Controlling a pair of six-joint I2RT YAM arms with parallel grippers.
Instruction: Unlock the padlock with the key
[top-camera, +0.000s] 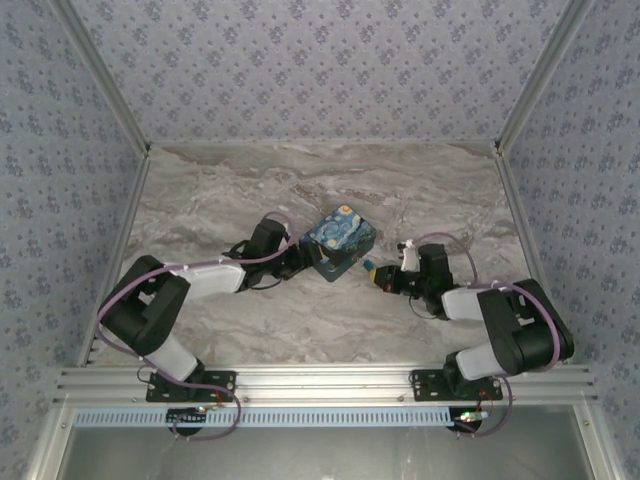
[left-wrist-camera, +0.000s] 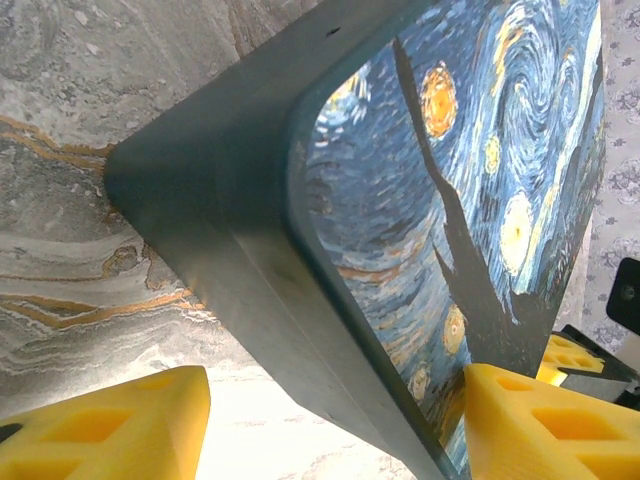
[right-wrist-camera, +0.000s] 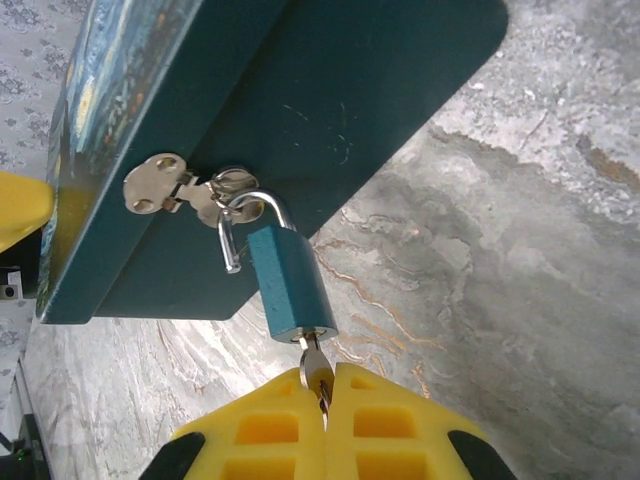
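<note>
My right gripper (right-wrist-camera: 322, 388) is closed on the key (right-wrist-camera: 314, 366). Both yellow fingers meet around its bow with no gap between them. The key's blade is seated in the bottom face of the padlock (right-wrist-camera: 290, 285), directly above my fingertips. The padlock hangs tilted against the dark teal side of the box (right-wrist-camera: 340, 90). Its shackle (right-wrist-camera: 250, 205) passes through the metal hasp (right-wrist-camera: 160, 185) on the box edge. One shackle leg stands free beside the body, out of its hole. The box side lies close behind the padlock, and the marble table (right-wrist-camera: 540, 260) is on the other side.

My left gripper (left-wrist-camera: 335, 400) has its jaws apart, with a corner of the box between them. One finger (left-wrist-camera: 550, 425) sits at the painted lid; I cannot tell whether it touches. The other finger (left-wrist-camera: 110, 435) is clear of the box wall, with bare table showing in the gap. In the top view the box sits mid-table between my two grippers.
</note>
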